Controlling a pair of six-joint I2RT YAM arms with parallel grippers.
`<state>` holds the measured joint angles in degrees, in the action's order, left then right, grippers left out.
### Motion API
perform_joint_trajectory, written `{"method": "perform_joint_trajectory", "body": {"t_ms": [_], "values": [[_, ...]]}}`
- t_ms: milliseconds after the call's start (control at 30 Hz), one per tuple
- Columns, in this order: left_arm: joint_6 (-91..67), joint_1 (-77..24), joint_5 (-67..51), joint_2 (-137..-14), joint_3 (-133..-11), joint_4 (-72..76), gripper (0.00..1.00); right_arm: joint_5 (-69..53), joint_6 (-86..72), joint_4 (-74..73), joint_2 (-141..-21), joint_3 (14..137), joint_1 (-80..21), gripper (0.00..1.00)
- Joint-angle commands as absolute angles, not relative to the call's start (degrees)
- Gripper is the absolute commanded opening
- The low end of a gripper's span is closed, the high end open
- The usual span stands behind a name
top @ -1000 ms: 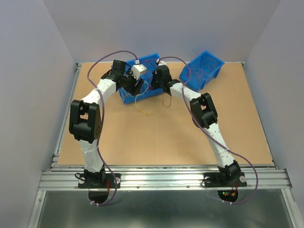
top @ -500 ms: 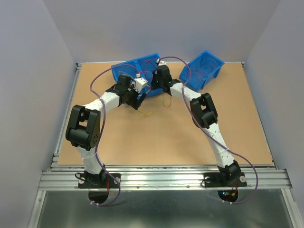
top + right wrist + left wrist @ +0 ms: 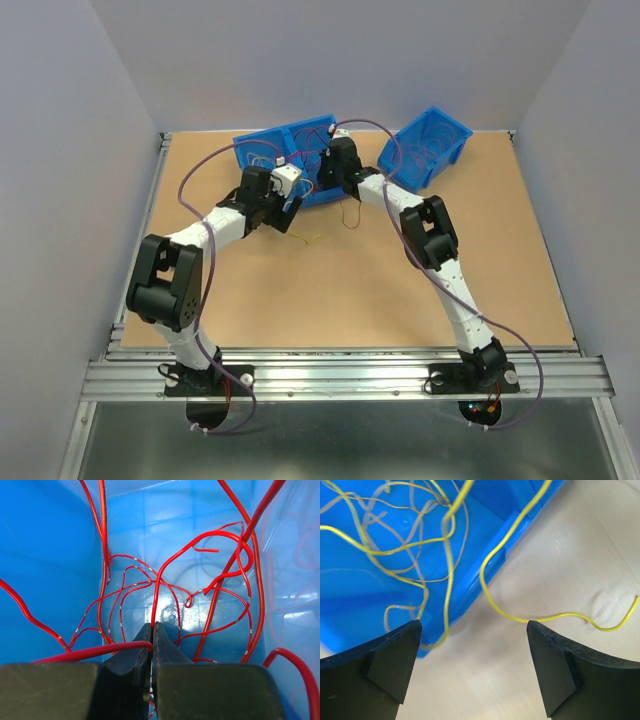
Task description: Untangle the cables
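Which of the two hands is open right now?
The left hand: its fingers stand wide apart over a yellow wire. The right hand is pinched shut on a red wire.

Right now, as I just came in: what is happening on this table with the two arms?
The robot is working at a blue bin on the far side of the table. The right pincer is shut on a red cable inside the bin. The left pincer is open and holds nothing; in front of it lie yellow cables, mostly in the bin, with one strand trailing out onto the table.
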<state>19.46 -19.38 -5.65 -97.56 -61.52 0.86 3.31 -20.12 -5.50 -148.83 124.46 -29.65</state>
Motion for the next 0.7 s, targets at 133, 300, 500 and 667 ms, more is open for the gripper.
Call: {"method": "perform_joint_trajectory", "body": {"t_ms": [133, 300, 500, 667], "values": [[18.8, -20.0, -2.4, -85.4, -57.1, 11.6, 0.99, 2.2, -19.9, -7.0, -145.8, 125.9, -29.4, 0.01], [16.5, -25.0, 0.7, -84.4, -55.6, 4.9, 0.99, 2.3, -19.9, -7.1, -145.7, 126.0, -29.4, 0.01], [14.2, -25.9, -2.3, -92.5, -58.4, -1.6, 0.88, 1.9, -20.0, -6.9, -145.5, 125.9, -29.4, 0.0], [12.9, -26.3, -2.1, -98.3, -61.1, -1.8, 0.8, 2.5, -19.6, -6.7, -145.3, 125.2, -29.4, 0.01]]}}
